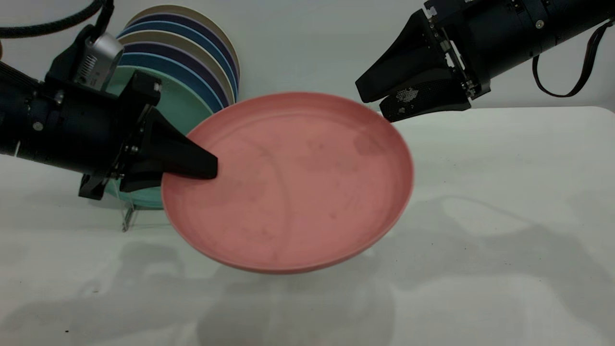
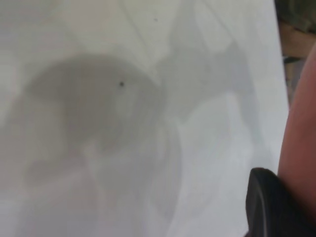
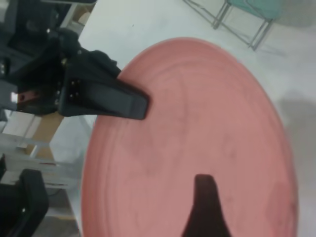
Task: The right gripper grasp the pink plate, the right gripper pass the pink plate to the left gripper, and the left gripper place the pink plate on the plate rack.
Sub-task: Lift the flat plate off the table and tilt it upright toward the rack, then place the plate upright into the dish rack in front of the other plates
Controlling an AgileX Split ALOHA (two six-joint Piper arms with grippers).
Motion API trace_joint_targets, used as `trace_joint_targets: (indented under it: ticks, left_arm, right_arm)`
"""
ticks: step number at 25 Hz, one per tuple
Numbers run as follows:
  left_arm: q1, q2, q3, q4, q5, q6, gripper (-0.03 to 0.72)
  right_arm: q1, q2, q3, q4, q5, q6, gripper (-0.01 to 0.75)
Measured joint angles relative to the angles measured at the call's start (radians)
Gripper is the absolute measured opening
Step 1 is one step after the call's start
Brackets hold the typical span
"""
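Observation:
The pink plate hangs tilted above the table. My left gripper is shut on its left rim, one black finger lying on the plate's face and the other under it. In the left wrist view a fingertip shows against the plate. My right gripper is at the plate's far right rim with its fingers apart, the perforated pad of the lower one showing. One of its fingers stands over the plate; the other shows too. The plate rack stands behind the left arm, mostly hidden.
A teal plate and several blue and beige plates stand upright in the rack at the back left. The rack's wire legs show on the white table. The table edge lies near the left arm.

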Motion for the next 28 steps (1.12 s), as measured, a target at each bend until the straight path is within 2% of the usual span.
trace_joint_targets:
  ticks: [7, 10, 13, 18, 23, 28]
  left_arm:
    - [0.0, 0.0, 0.0, 0.023, -0.049, 0.02, 0.054]
    - [0.0, -0.004, 0.0, 0.094, -0.092, 0.008, 0.054]
    - [0.0, -0.033, 0.0, 0.194, -0.143, -0.038, 0.054]
    - [0.0, -0.135, 0.0, 0.383, -0.178, -0.12, 0.054]
    - [0.0, -0.221, -0.05, 0.645, -0.157, -0.252, 0.054]
    - [0.0, -0.274, -0.143, 0.955, -0.081, -0.383, 0.054]
  right_arm:
    - [-0.039, 0.0, 0.0, -0.05, -0.101, 0.006, 0.608]
    - [-0.095, 0.0, 0.0, -0.068, -0.094, 0.03, 0.602]
    - [-0.167, 0.0, 0.0, -0.105, -0.033, 0.072, 0.594]
    - [-0.242, 0.0, 0.0, -0.201, 0.067, 0.108, 0.592]
    - [-0.247, 0.0, 0.0, -0.307, 0.104, 0.134, 0.591]
    - [-0.247, 0.0, 0.0, -0.327, 0.107, 0.148, 0.591]
